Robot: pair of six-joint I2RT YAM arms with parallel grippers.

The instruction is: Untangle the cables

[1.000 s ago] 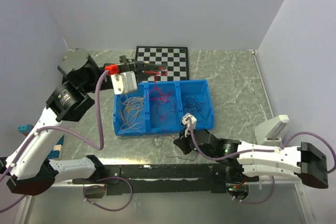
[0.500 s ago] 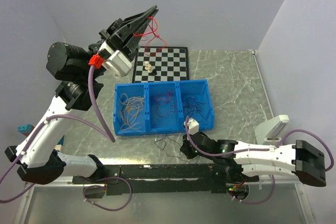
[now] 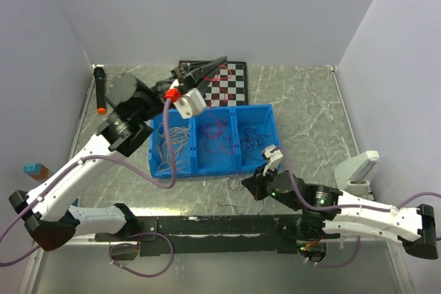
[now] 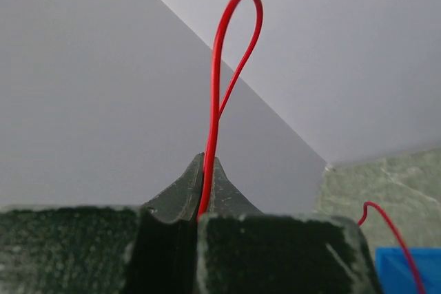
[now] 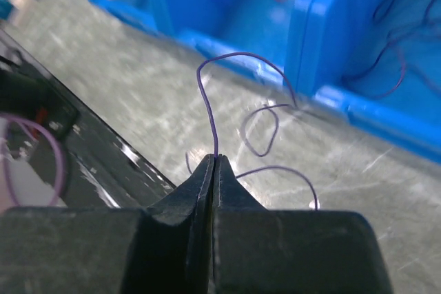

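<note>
The left hand (image 4: 205, 170) is clenched on one red cable (image 4: 219, 80), and the cable's loop stands up above the fingertips. (A second red piece at the lower right is cut off; I cannot tell if it is the same cable.) This hand hangs over the far edge of the blue tray (image 3: 193, 172) and hides part of the chessboard (image 3: 234, 91). The right hand (image 5: 214, 161) is grasping a dark purple cable (image 5: 207, 94) low over the counter (image 3: 310, 115), just before the tray's near edge. The other cables (image 3: 172, 146) lie in the tray: yellow on the left, red in the middle, dark on the right.
</note>
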